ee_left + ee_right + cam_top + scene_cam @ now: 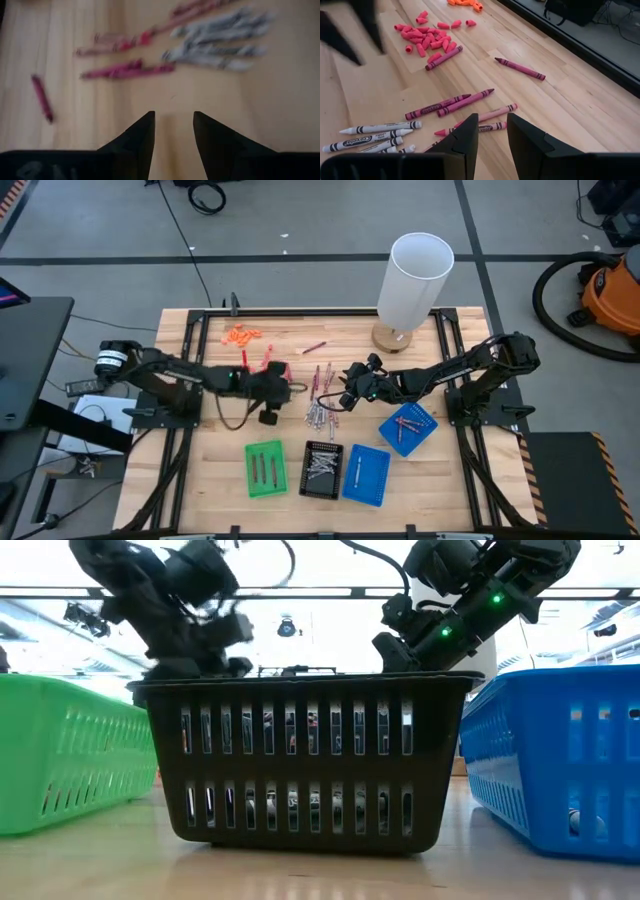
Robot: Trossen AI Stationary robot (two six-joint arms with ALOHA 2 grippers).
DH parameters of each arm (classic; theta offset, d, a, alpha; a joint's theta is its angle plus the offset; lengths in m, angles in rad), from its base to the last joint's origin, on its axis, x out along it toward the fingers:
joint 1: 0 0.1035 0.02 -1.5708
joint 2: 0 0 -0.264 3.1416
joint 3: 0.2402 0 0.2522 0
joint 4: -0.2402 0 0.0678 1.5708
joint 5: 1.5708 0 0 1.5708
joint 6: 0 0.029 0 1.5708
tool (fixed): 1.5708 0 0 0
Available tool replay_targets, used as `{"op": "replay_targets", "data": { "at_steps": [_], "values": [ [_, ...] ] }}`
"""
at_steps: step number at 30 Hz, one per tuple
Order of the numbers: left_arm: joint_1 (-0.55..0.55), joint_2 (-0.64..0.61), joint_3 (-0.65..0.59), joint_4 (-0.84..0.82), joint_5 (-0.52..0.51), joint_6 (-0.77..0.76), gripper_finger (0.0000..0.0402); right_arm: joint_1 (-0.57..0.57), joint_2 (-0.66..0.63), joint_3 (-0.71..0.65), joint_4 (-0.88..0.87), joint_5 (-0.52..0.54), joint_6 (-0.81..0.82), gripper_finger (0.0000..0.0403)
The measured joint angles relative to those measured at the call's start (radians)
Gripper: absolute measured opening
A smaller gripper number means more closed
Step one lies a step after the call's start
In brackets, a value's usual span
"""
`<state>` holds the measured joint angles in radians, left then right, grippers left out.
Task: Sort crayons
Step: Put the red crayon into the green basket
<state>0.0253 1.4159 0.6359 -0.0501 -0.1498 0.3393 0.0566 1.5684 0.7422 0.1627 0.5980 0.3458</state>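
The crayons lie loose on the wooden table between my two grippers: dark red ones and silvery grey ones. One dark red crayon lies apart, farther back. My left gripper hovers left of the pile, open, with bare wood between its fingers. My right gripper is right of the pile, open too, its fingertips just short of the nearest crayons. In the low view the black tray hides both sets of fingers.
Along the near edge stand a green tray, a black tray and a blue tray, each with crayons in it. A second blue tray sits tilted near my right arm. Coral-pink bits, orange bits and a white cylinder are farther back.
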Motion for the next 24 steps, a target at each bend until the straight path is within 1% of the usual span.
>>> {"op": "replay_targets", "data": {
  "at_steps": [6, 9, 16, 20, 24],
  "values": [
    [0.088, 0.061, 0.046, -0.059, 0.018, 0.123, 0.0146, 0.0, 0.0, 0.0, 0.0, 0.0, -0.004, 0.0111],
    [0.107, 0.102, 0.071, -0.064, 0.022, 0.197, 0.0146, 0.0, 0.0, 0.0, 0.0, 0.001, -0.006, 0.0111],
    [0.148, 0.216, 0.168, -0.163, 0.017, 0.387, 0.0146, 0.0, 0.0, 0.0, 0.0, 0.001, -0.008, 0.0111],
    [0.168, 0.252, 0.208, -0.201, 0.014, 0.507, 0.0146, 0.0, 0.0, 0.0, 0.0, 0.001, -0.008, 0.0111],
    [0.185, 0.27, 0.233, -0.221, 0.014, 0.594, 0.0146, 0.0, 0.0, 0.0, 0.0, 0.002, -0.008, 0.0111]
  ]
}}
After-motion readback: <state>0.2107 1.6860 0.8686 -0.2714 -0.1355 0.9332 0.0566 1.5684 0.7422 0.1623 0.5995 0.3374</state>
